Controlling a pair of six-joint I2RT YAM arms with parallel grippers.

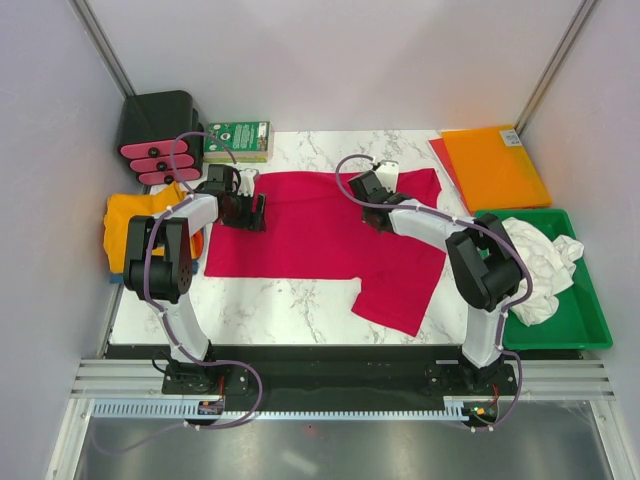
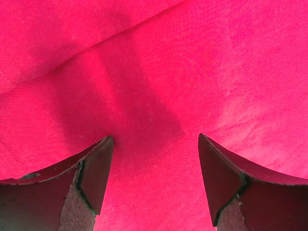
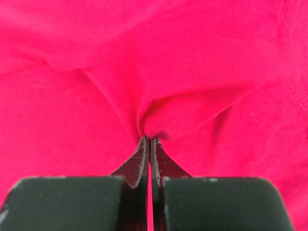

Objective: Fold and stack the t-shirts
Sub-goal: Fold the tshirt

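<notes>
1. Top view: white marble tabletop (image 1: 280,310) with two white and black robot arms bolted at the near edge.
2. A red t-shirt (image 1: 320,235) lies spread mid-tabletop, mostly flat. One part juts toward the near edge on the right side.
3. The left fingers (image 1: 260,212) are at the shirt's left side, about midway between its far and near edges. They stand wide apart w/ nothing between them. Wrist view shows only red cloth w/ a soft crease beneath; can't tell if the tips touch it.
4. The right fingers (image 3: 149,147) are well inside the shirt's far edge, right of centre. They are pressed together, pinching a small fold of the red cloth. Wrist view shows a stitched hem bunched up right at the tips.
5. A yellow t-shirt (image 1: 135,225) sits crumpled at the tabletop's left edge, beside the left arm and apart from the red one.
6. A white t-shirt (image 1: 540,260) lies in a loose heap in a green tray (image 1: 590,320) at the right, partly behind the right arm.
7. A flat orange sheet (image 1: 495,165) lies at the far right corner, just beyond the tray.
8. At the far left are a black holder (image 1: 160,120) w/ pink pieces on its front and a green box (image 1: 238,140) next to it.
</notes>
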